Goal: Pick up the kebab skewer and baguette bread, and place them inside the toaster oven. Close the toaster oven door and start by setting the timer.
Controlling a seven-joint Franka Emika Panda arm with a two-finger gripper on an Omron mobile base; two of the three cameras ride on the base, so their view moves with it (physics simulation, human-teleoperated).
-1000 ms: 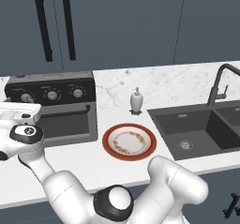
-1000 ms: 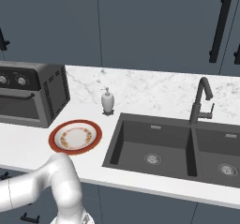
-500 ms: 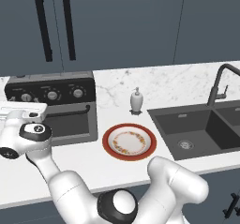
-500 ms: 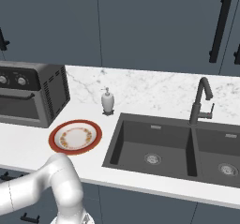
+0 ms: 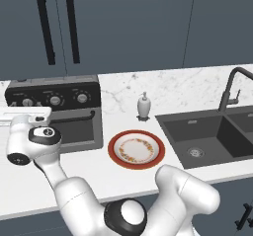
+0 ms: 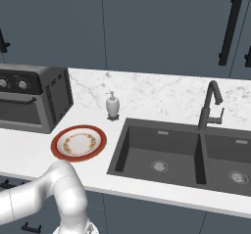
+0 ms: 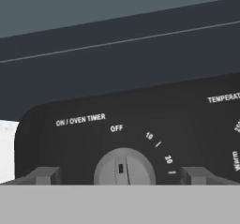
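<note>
The robot's end effector (image 7: 120, 176) hangs square in front of the toaster oven (image 5: 59, 112), its jaws spread wide with one dark fingertip (image 7: 44, 175) at the lower left of the hand view and the other at the lower right, nothing between them but the silver timer knob (image 7: 123, 168). That knob, low in the centre of the hand view under the lettering "ON / OVEN TIMER", has its pointer mark close to "OFF", with "10" and "20" running off to its right.

In the left base view the oven stands at the left of the white marble desk (image 5: 188, 89), its three knobs in a row along the black top panel and the toaster oven door (image 5: 74, 129) upright and apparently shut beneath them. The arm's wrist sits at the far left of that frame, level with the door. A red-rimmed plate (image 5: 136, 149) lies bare in the middle of the frame, just right of the oven; a soap dispenser (image 5: 143, 106) stands behind it and a dark sink (image 5: 207, 137) fills the right. Whether the skewer and bread lie behind the dark glass cannot be told.

By all appearances the job has reached its last step, setting the timer. The next move calls for the jaws to advance a little, straddle the knob, pinch it and twist it clockwise toward the numbered marks.
</note>
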